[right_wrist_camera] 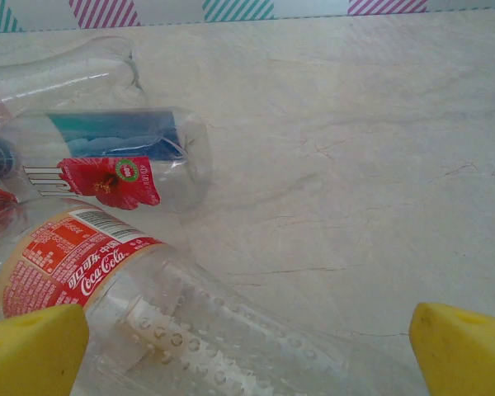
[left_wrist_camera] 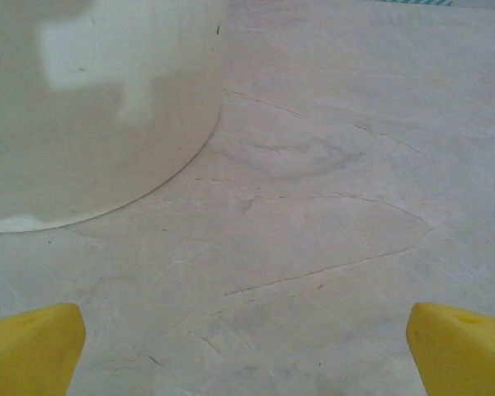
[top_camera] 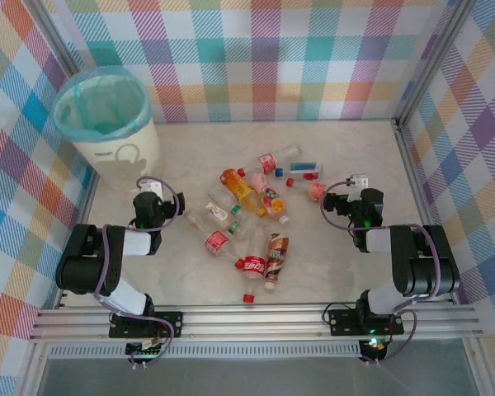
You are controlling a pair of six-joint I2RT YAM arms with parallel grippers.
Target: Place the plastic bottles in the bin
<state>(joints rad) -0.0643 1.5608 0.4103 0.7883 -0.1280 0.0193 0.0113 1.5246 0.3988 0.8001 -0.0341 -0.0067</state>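
Both our jaws wide, empty. Right gripper (right_wrist_camera: 247, 351) hovers at Coca-Cola bottle (right_wrist_camera: 74, 264); left gripper (left_wrist_camera: 246, 351) faces bare table (left_wrist_camera: 338, 206). Plastic bottles (top_camera: 274, 247) scattered mid-table. We judge pick pending: descend, close on bottle. Bin (top_camera: 125, 155) far left.

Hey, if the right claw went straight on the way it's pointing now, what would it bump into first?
Most likely the Coca-Cola bottle, lying on its side just ahead of the open right claw, low and left of centre. Depth is hard to judge here.

Left fingers (left_wrist_camera: 29, 351) and right fingers (right_wrist_camera: 462, 351) wide apart, empty.
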